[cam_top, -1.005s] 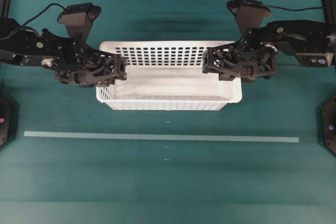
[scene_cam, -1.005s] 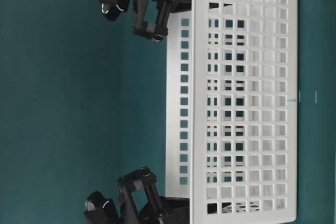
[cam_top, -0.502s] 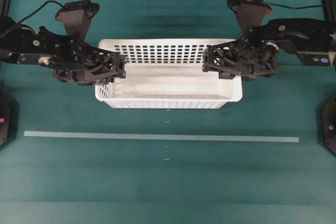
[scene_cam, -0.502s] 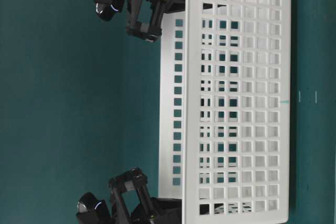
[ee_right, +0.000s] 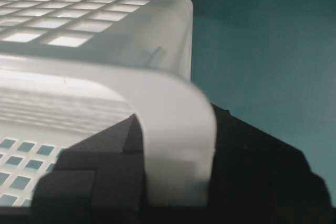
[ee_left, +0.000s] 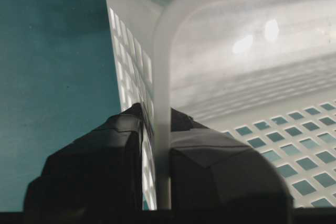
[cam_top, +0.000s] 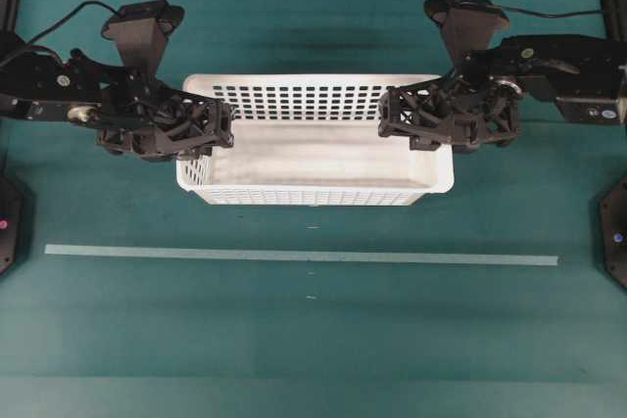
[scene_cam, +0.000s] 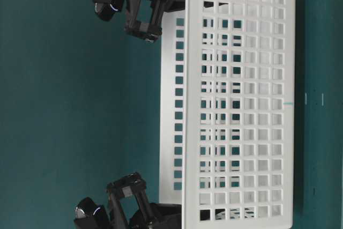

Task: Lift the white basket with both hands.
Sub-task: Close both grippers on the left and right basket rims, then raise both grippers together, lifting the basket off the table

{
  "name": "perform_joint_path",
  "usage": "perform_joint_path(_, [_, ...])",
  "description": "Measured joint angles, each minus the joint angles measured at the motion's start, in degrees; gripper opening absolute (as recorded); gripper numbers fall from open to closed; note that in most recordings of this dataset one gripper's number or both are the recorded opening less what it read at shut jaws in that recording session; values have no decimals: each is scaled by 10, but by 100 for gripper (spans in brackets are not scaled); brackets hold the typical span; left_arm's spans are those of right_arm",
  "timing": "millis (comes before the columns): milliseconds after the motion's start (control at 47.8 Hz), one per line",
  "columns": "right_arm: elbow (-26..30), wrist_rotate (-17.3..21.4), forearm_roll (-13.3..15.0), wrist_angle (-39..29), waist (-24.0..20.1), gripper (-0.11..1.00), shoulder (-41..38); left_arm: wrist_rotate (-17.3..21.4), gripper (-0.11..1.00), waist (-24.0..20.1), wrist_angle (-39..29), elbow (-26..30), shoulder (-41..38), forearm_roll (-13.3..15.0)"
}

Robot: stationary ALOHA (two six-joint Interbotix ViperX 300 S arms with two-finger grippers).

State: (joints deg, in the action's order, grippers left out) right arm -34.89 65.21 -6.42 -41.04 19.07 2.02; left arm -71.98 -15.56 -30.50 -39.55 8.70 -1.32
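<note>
White basket [cam_top: 313, 154] is held just above the teal table, upper centre of the overhead frame. Left gripper [cam_top: 211, 124] clamps its left end wall; right gripper [cam_top: 397, 115] clamps the right end rim.

The scene is seen from four cameras. The overhead exterior view is taken from above, facing down at some distance onto the teal table [cam_top: 313, 340], so that the whole white basket [cam_top: 313, 168], both arms and a pale tape line [cam_top: 294, 255] are taken in. The table-level exterior view is set low and near and is shown turned on its side; it is filled by the basket's perforated long wall [scene_cam: 241, 105], also seen from above. Each wrist view is held very close along its gripper's fingers [ee_left: 94, 166] [ee_right: 94, 177], facing one end rim of the basket [ee_left: 163, 103] [ee_right: 178, 129]
</note>
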Motion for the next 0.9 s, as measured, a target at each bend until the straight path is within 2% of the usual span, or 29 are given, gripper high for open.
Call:
perform_joint_path(293, [-4,4,-4,-8,-18,16,19,-7,4,25,-8,0,17,0])
perform_joint_path(481, [-7,14,-9,-13,-37,16,24,-32,4,52,-12,-2,25,0])
perform_joint_path(607, [-11,34,-10,-13,-57,16,26,-48,4,73,-12,-6,29,0])
perform_joint_path(900, [-26,90,-10,-5,-110,16,34,-53,4,113,-11,-11,39,0])
